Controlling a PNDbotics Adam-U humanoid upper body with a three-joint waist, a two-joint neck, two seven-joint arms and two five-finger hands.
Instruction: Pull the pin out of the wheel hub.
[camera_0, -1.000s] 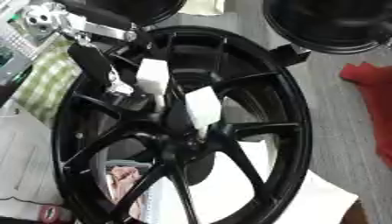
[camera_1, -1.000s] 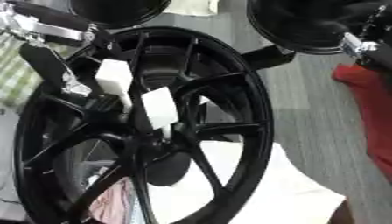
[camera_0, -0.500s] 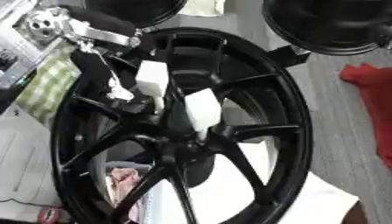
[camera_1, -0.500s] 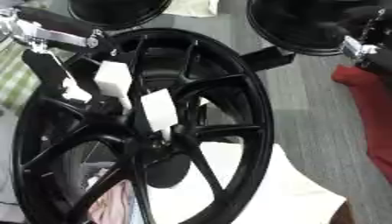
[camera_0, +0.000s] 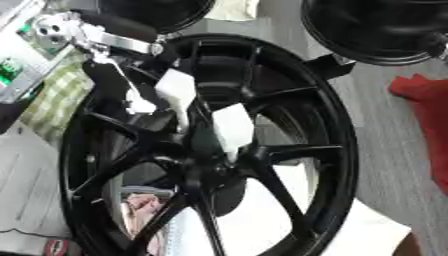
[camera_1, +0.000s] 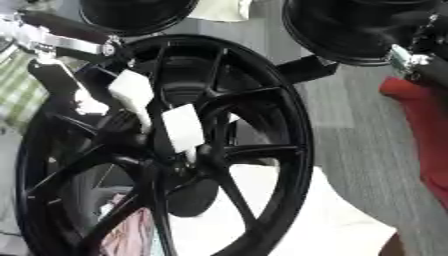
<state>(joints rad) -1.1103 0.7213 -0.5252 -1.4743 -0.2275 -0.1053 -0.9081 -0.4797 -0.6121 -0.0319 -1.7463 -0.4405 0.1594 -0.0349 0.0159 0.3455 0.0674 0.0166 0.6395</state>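
Black, glossy wheel hub (camera_0: 219, 150), left eye view: large round rim with thin spokes running to a central boss, filling most of the frame and lying askew. Two white, thick, cube-like blocks sit on the upper spokes, one above the other. Left hand (camera_0: 118, 85): silver jointed wrist at upper left, black fingers reaching down inside the rim's upper left; a small white piece, the hand's own metal fingertip, just beside the upper block. Whether the fingertip touches the spoke cannot be told. Green-and-white checked cloth (camera_0: 52, 97) lies left of the rim; red fabric (camera_0: 424, 115) at the right edge; grey floor (camera_0: 376, 165) between.

Right eye view: same hub, shifted left. Two round black dish-shaped objects (camera_1: 350, 30) sit beyond the rim's top. Right arm: a silver-and-black joint (camera_1: 411, 60) enters at upper right, well apart from the hub; its fingers' state cannot be told. Pink fabric (camera_1: 127, 232) shows through the lower spokes.
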